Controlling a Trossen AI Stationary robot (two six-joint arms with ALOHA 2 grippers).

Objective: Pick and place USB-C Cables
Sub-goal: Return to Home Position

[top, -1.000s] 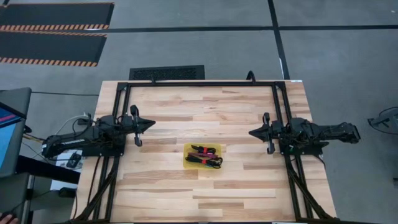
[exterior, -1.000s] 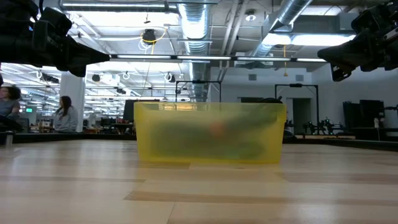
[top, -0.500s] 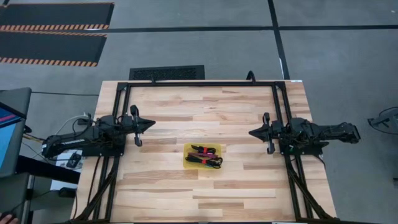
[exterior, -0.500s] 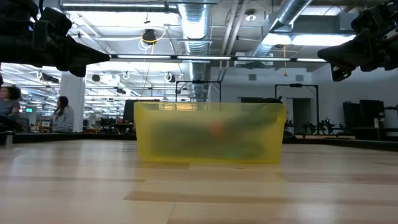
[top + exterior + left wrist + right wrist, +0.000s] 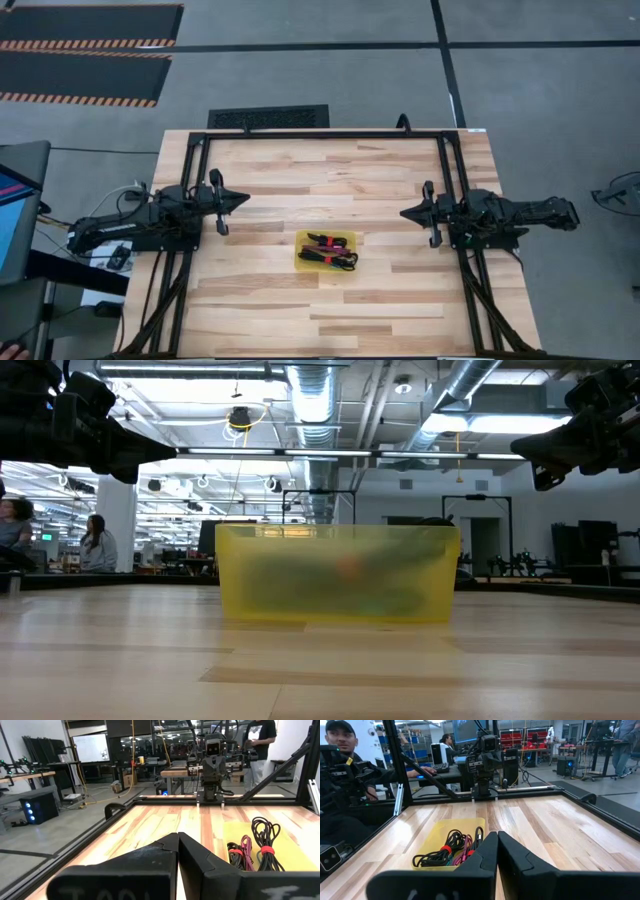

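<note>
left jaws closed, right jaws closed, empty

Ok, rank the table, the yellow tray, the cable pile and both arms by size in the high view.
1. table
2. left arm and right arm, parked at its sides: alike
3. yellow tray
4. cable pile, inside the tray

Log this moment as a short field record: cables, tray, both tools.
cables: USB-C cables, black, magenta and teal, bundled inside the yellow tray
tray: on the wooden table, between the arms
left arm: left tool shut, empty, above the table left of the tray
right arm: right tool shut, empty, above the table right of the tray
</note>
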